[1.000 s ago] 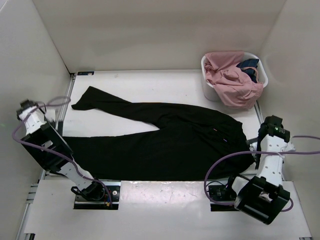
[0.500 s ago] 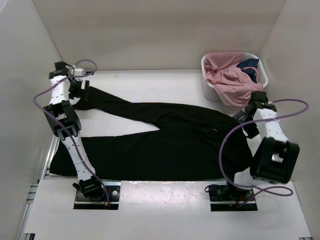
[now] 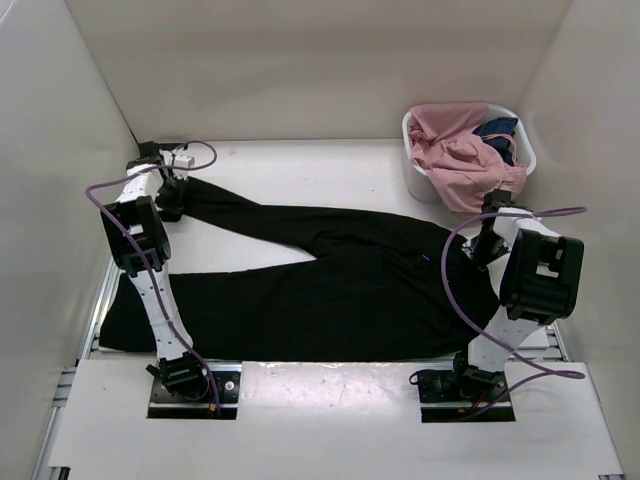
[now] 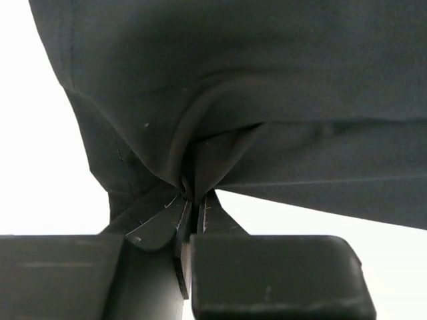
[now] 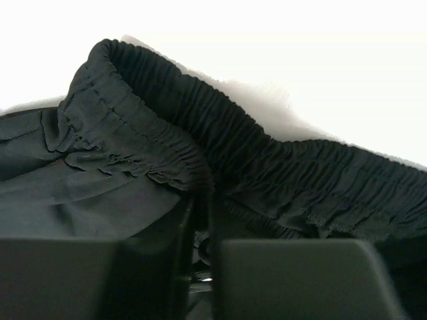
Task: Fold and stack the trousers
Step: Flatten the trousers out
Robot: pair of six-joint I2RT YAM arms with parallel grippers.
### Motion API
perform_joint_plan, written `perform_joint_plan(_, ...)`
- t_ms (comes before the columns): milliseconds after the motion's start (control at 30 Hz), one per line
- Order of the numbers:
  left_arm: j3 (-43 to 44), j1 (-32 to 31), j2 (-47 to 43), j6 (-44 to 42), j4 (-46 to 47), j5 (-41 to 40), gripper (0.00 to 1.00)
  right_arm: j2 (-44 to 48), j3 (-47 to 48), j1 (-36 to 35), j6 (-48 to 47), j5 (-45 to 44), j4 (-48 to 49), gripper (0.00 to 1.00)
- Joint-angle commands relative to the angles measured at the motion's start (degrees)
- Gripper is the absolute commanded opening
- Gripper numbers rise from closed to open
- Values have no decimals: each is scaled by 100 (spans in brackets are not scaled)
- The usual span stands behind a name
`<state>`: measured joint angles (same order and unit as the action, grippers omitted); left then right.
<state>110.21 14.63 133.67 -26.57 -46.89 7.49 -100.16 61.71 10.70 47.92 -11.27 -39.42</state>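
Two clamps: left gripper [image 4: 190, 200] pinches the far cuff [image 4: 127, 133], right gripper [image 5: 200, 207] the waistband [image 5: 287, 173]. Between them the trousers [image 3: 330, 285] lie lengthwise.

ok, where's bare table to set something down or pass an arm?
Bare: the far strip between the trousers and the back wall, left of the laundry basket; the wedge between the two legs; the near board in front. Crowded: the far right corner, with the basket and the right end effector at the waistband.
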Motion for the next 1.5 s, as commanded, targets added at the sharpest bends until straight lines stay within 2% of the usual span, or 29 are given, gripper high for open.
perform_joint_plan(0, -1163, -13, -610, -182, -145, -318, 15, -30, -185, -15, 200, 29, -215, 10)
perform_joint_plan(33, -1465, -13, -796, -252, -145, -388, 15, 74, -247, -15, 200, -42, -276, 1)
perform_joint_plan(167, -2696, 118, -1789, -428, -92, -563, 17, 549, -572, 46, 200, -506, -628, 0)
perform_joint_plan(233, -3152, 119, -2359, -577, -170, -617, 44, 934, -765, 204, 16, -561, -689, 0)
perform_joint_plan(267, -3242, 119, -2528, -578, -232, -617, 56, 1050, -766, 205, -80, -561, -690, 9)
perform_joint_plan(300, -3295, 119, -2678, -630, -302, -617, 73, 1156, -766, 205, -342, -561, -690, 16)
perform_joint_plan(367, -3235, 224, -3003, -552, -495, -538, 80, 1367, -566, 205, -590, -447, -637, 34)
perform_joint_plan(400, -3139, 276, -3065, -490, -557, -451, 82, 1367, -451, 205, -652, -447, -637, 53)
perform_joint_plan(433, -3007, 416, -3066, -351, -619, -328, 93, 1437, -319, 205, -713, -447, -637, 58)
perform_joint_plan(467, -2719, 505, -3066, -262, -741, -257, 94, 1438, -179, 205, -714, -447, -689, 63)
perform_joint_plan(500, -2568, 601, -3066, -174, -742, -169, 95, 1438, 66, 205, -714, -447, -690, 72)
perform_joint_plan(667, -1646, 1208, -2234, 380, -1242, 595, 98, 824, 552, 205, -653, -394, -489, 82)
perform_joint_plan(867, -845, 1376, -1336, 898, -1410, 1210, 87, -64, 736, 257, -372, -394, -224, 83)
perform_joint_plan(967, -791, 1323, -1098, 1004, -1463, 985, 84, -433, 737, 257, -205, -394, -155, 82)
perform_joint_plan(1100, -1360, 1323, -1044, 952, -1411, 833, 84, -890, 737, 257, -64, -394, -101, 68)
perform_joint_plan(1167, -1616, 1445, -1044, 820, -1270, 720, 84, -1092, 798, 257, -2, -394, -162, 57)
perform_joint_plan(1233, -1880, 1446, -1044, 759, -1086, 719, 74, -1154, 860, 257, -2, -394, -163, 47)
perform_joint_plan(1267, -1881, 1507, -1044, 671, -1085, 719, 60, -1155, 860, 257, 50, -394, -163, 28)
perform_joint_plan(1300, -1881, 1507, -992, 670, -1085, 832, 45, -1155, 860, 257, 51, -463, -163, 20)
perform_joint_plan(1333, -1820, 1507, -913, 609, -1085, 894, 17, -1155, 912, 257, 51, -516, -302, 15)
perform_joint_plan(1367, -1750, 1507, -913, 609, -1085, 895, 14, -1103, 974, 257, -19, -569, -355, 6)
perform_joint_plan(1433, -1381, 1507, -913, 609, -1085, 983, 14, -998, 1079, 257, -142, -753, -513, 0)
perform_joint_plan(1467, -1180, 1507, -913, 609, -1137, 983, 14, -840, 1132, 257, -230, -754, -514, 0)
